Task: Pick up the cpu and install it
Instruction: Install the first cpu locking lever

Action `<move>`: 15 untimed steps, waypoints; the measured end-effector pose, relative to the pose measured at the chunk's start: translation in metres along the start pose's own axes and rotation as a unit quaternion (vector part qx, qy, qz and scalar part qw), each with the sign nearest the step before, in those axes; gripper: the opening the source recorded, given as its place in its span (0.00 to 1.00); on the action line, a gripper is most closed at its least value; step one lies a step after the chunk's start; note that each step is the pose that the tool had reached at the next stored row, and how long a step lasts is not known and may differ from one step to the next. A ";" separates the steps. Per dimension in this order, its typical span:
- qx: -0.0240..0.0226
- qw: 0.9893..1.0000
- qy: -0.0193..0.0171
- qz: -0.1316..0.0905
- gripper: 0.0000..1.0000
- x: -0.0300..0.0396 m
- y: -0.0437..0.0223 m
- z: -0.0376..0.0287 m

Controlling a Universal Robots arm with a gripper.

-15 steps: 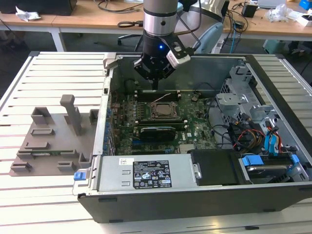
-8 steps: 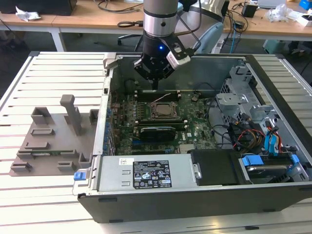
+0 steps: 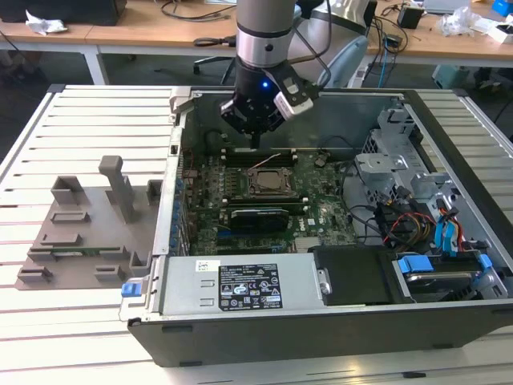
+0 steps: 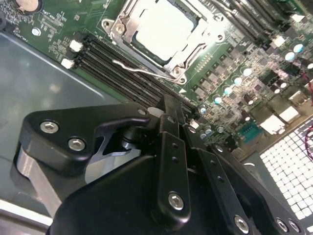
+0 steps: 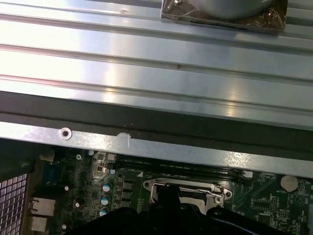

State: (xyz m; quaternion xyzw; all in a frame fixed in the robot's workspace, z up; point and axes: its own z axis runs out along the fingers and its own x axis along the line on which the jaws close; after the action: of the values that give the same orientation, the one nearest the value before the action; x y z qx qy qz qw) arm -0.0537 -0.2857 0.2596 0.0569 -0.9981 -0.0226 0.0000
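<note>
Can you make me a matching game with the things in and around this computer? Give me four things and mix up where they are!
Things:
1. cpu
2. gripper
3. grey holder tray
4. labelled silver box

Places:
A. on the slatted table, at the exterior view's left of the case
B. along the case's near edge
C. sitting in the motherboard socket
D. hanging above the motherboard

Pairs: 1-C, 2-D, 3-A, 4-B

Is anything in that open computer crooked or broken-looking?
Nothing looks broken. The cpu sits square in its socket frame, though the thin retention lever stands unlatched beside it. The gripper hovers just above the motherboard.
</note>
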 end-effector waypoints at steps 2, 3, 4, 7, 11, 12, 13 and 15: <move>0.000 1.000 0.000 0.000 0.11 -0.0011 -0.0002 0.0013; 0.000 1.000 0.000 0.000 0.11 -0.0021 -0.0003 0.0018; 0.001 1.000 0.001 0.000 0.11 -0.0033 -0.0006 0.0032; 0.001 1.000 0.001 0.000 0.11 -0.0048 -0.0011 0.0110; 0.001 1.000 0.002 0.000 0.11 -0.0050 -0.0015 0.0215; 0.001 1.000 0.002 0.000 0.11 -0.0053 -0.0017 0.0238; 0.001 1.000 0.003 0.000 0.11 -0.0057 -0.0017 0.0259; 0.001 1.000 0.003 0.000 0.11 -0.0063 -0.0018 0.0298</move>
State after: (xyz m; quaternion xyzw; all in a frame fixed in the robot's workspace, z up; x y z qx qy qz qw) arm -0.0473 -0.2855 0.2297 0.0568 -0.9981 -0.0217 0.0030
